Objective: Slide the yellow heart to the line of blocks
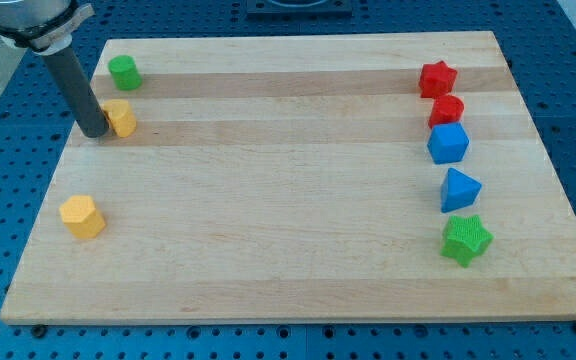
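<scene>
A yellow block (121, 117), which looks like the heart, lies near the board's upper left, its left side partly hidden by the rod. My tip (95, 132) rests on the board against this block's left side. A line of blocks runs down the view's right: a red star (437, 78), a red rounded block (446, 110), a blue cube (448, 143), a blue triangle (459, 189) and a green star (466, 239). The yellow block is far to the left of this line.
A green rounded block (124, 72) sits just above the yellow one. A second yellow block, hexagon-like (82, 216), lies at the lower left. The wooden board (288, 230) rests on a blue perforated table.
</scene>
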Robot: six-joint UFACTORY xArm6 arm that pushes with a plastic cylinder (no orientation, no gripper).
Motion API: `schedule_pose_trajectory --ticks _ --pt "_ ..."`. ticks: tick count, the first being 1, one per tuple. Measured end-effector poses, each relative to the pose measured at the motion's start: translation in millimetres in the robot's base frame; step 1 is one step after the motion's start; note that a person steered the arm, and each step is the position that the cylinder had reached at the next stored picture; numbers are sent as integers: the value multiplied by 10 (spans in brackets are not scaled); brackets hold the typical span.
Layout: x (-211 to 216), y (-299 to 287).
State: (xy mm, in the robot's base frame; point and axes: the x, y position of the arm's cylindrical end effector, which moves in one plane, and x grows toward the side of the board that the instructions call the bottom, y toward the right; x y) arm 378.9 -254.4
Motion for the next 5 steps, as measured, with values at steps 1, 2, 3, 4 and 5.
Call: schedule_pose_trajectory --ticks 1,2,3,4,5 --pt "-292 605" --pt "-328 681" --pt "-365 469" --pt "-700 766" --pt "-623 1420"
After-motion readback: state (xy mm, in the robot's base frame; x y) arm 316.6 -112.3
